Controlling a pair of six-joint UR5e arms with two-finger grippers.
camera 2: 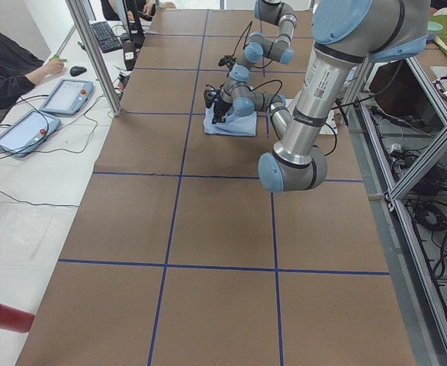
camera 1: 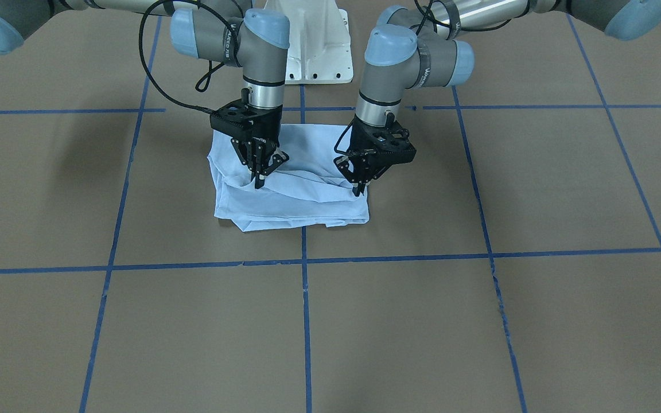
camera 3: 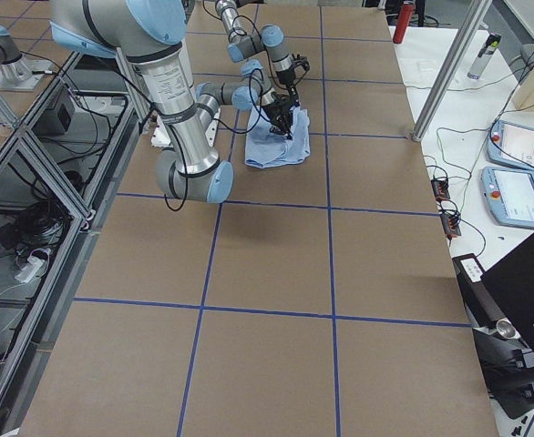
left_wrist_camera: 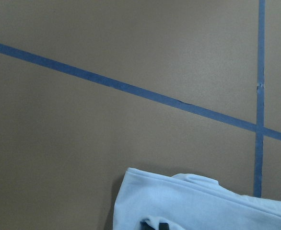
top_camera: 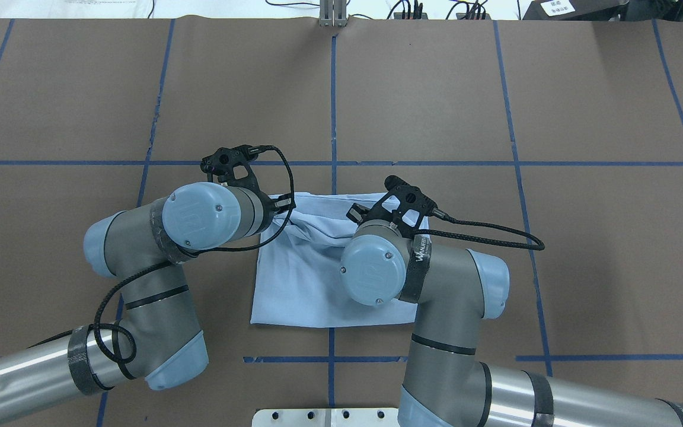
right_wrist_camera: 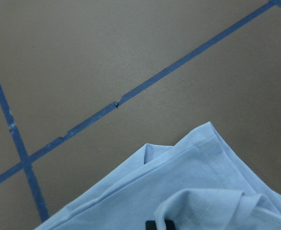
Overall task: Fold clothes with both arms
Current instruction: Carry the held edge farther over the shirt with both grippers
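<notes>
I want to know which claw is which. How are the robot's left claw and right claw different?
The left gripper pinches the T-shirt at its side edge; the right gripper pinches further in, among wrinkles. The left gripper leans sideways; the right gripper leans slightly more. Both are black, two-fingered and shut on the cloth.

The T-shirt (camera 1: 302, 201) lies mid-bench (camera 1: 479, 321). Seen from the robot, the left gripper (camera 1: 359, 188) is at its ten o'clock, the right gripper (camera 1: 260, 180) towards two.
</notes>
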